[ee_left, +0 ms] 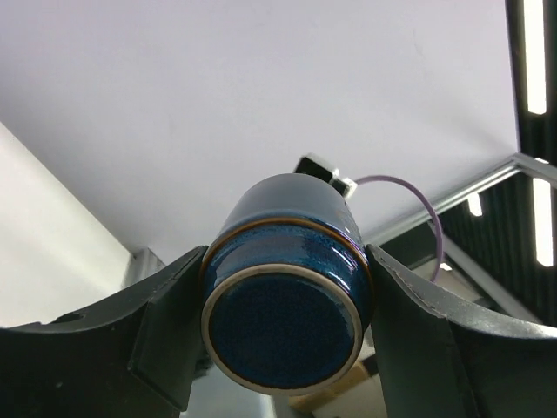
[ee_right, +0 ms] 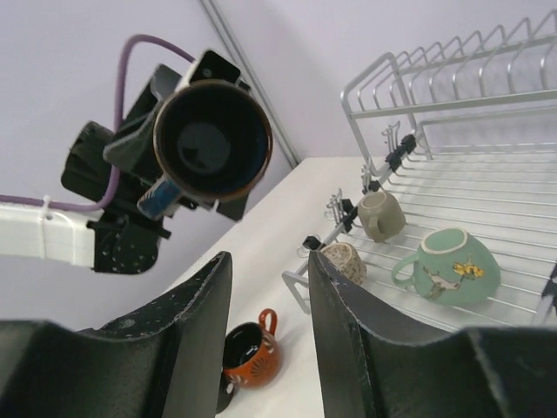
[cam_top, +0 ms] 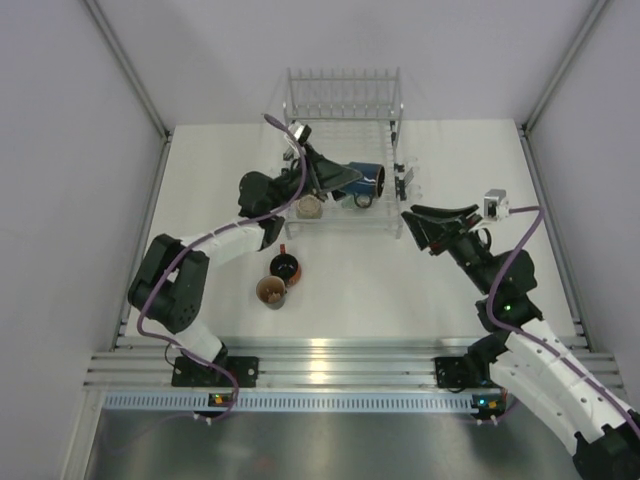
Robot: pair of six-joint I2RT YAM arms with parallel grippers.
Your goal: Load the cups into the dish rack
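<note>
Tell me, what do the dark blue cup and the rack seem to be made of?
The dark blue cup looks like glazed ceramic: glossy speckled skin, paler unglazed ring at its foot. The dish rack is probably metal wire: thin silvery rods.

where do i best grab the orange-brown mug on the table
The orange-brown mug stands upright, mouth open, handle toward the dish rack, with a second mug crowding its near-left side. So pinch the rim from straight above on the robot's right side, one pincer finger inside, one outside.

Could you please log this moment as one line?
left gripper: shut on blue mug, over rack | right gripper: open, empty | green mug: in rack
</note>
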